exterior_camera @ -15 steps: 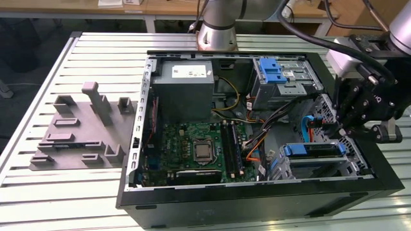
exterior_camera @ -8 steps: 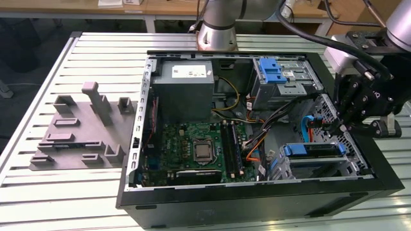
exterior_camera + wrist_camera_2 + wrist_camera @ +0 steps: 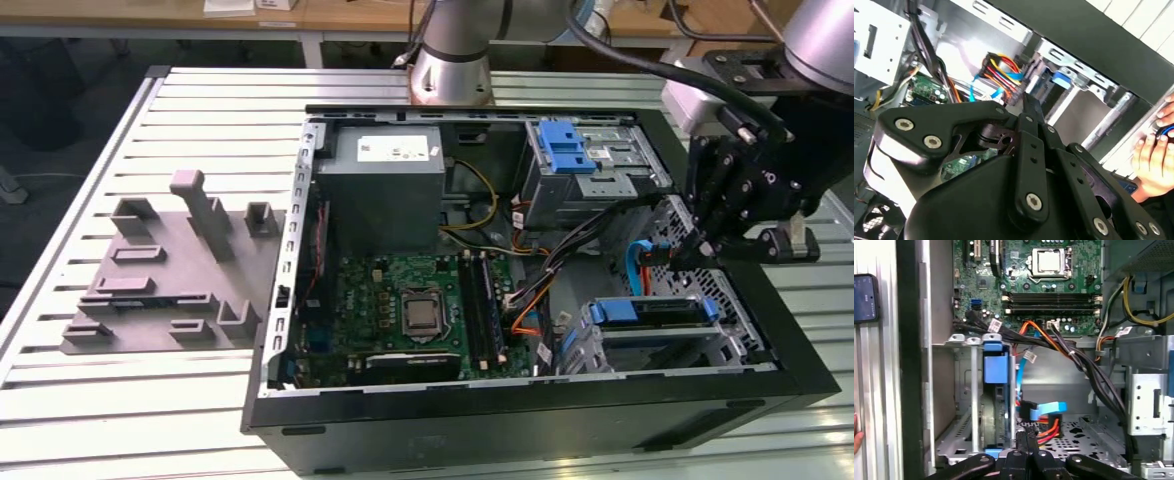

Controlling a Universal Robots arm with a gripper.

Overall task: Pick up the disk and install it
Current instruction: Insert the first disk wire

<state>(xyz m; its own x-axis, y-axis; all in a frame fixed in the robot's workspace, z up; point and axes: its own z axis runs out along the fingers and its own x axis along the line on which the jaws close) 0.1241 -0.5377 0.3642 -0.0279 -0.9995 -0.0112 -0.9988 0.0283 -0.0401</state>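
The disk (image 3: 650,312) sits inside the lower drive cage at the case's front corner on the exterior view's right, with its blue carrier facing up. In the first wrist view the disk (image 3: 990,412) stands edge-on between the cage's metal rails, under its blue carrier end. My gripper (image 3: 690,256) hangs just above and behind that cage, apart from the disk. Its black fingers (image 3: 1023,447) are pressed together with nothing between them. They point down at the bare case floor by the blue and orange cables (image 3: 1046,415). The gripper (image 3: 1030,107) shows its narrow closed tip in the second wrist view.
The open black computer case (image 3: 534,410) holds a grey power supply (image 3: 387,175), a motherboard (image 3: 407,300) and an upper bay with a blue latch (image 3: 574,148). A grey fixture (image 3: 174,270) lies on the table. A person's hand (image 3: 1154,160) rests outside the case wall.
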